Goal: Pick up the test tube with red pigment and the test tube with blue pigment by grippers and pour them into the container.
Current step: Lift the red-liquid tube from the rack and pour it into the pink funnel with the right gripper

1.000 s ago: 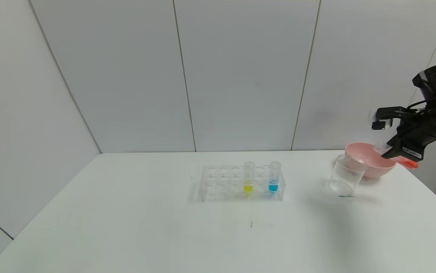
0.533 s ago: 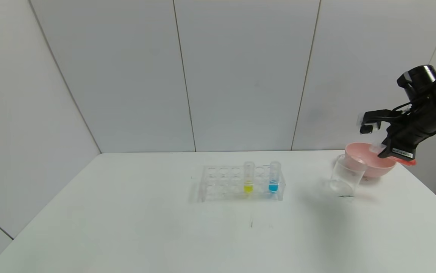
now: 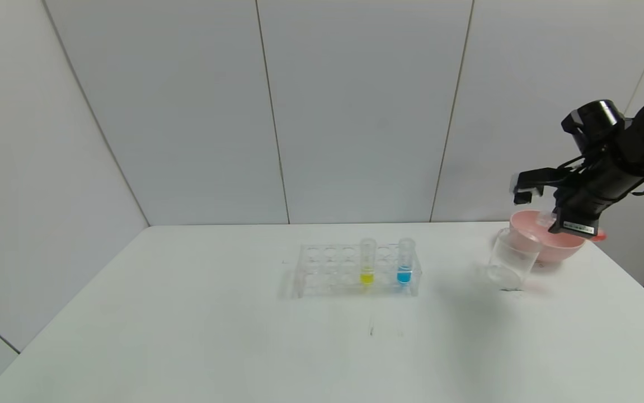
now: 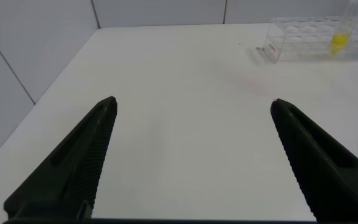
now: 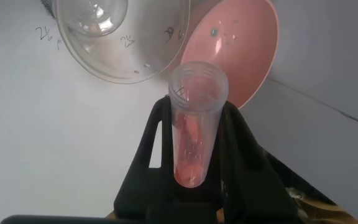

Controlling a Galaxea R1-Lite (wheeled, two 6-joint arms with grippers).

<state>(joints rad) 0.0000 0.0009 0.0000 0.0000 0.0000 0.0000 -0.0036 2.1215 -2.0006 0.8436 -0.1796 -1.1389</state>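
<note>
My right gripper [image 3: 556,219] is shut on the test tube with red pigment [image 5: 194,127] and holds it tilted, mouth toward the clear beaker [image 3: 511,259], above the pink bowl's rim. In the right wrist view the tube's open mouth points at the beaker [image 5: 120,37], and red liquid sits at its rounded end. The test tube with blue pigment [image 3: 405,261] stands in the clear rack [image 3: 322,270] at mid-table. My left gripper [image 4: 191,109] is open and empty above bare table, with the rack [image 4: 303,38] ahead of it.
A tube with yellow liquid [image 3: 367,262] stands in the rack beside the blue one. A pink bowl [image 3: 565,243] sits right behind the beaker near the table's right edge. Grey wall panels rise behind the table.
My right gripper has moved left with the red tube, from over the bowl's far side toward the beaker. The rack, its tubes and the beaker have not moved.
</note>
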